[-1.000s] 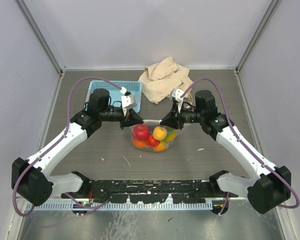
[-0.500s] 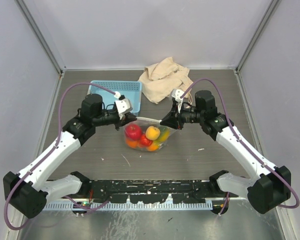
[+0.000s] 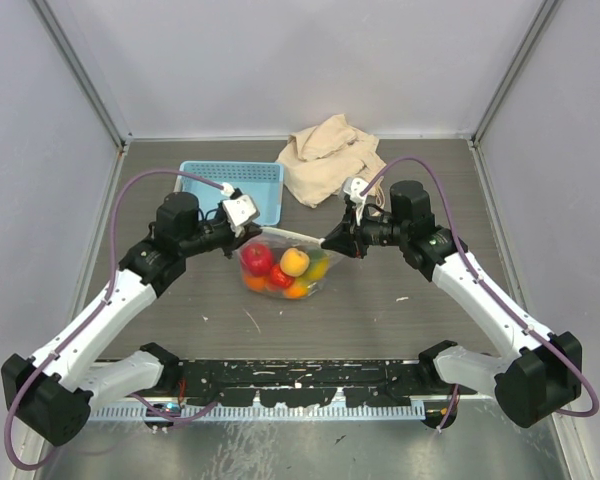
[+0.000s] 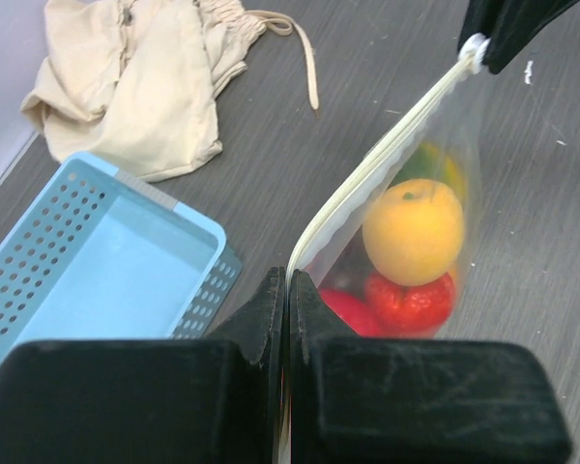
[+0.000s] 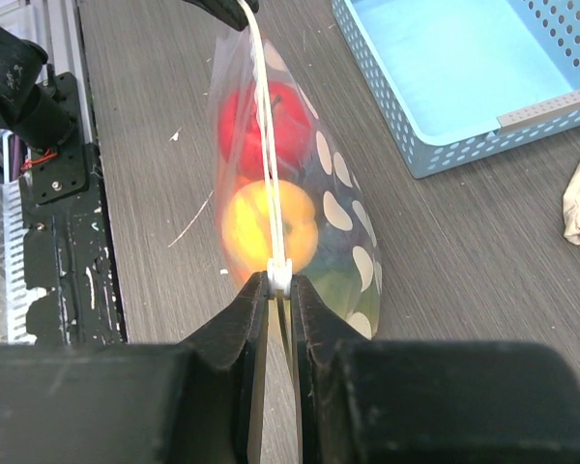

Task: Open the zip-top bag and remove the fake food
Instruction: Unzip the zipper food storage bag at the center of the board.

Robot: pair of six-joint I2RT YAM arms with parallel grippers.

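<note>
The clear polka-dot zip-top bag (image 3: 298, 283) hangs stretched between both grippers above the table's middle. My left gripper (image 3: 250, 236) is shut on the bag's left top corner; in its wrist view the fingertips (image 4: 271, 295) pinch the white zip strip (image 4: 367, 179). My right gripper (image 3: 329, 243) is shut on the white slider (image 5: 280, 275) at the strip's other end. The fake food sits inside the bag: a yellow-orange fruit (image 4: 413, 230), red pieces (image 4: 411, 302), a red apple (image 3: 258, 258) and something green (image 5: 340, 288).
A light blue perforated basket (image 3: 206, 176) stands just behind the left gripper, close to the bag. A beige cloth drawstring bag (image 3: 330, 160) lies at the back centre. Grey walls close in the table on three sides.
The left arm has drawn back to the left, taking its corner of the bag with it. The bag and its fruit have shifted left and hang stretched. The right gripper has stayed still.
</note>
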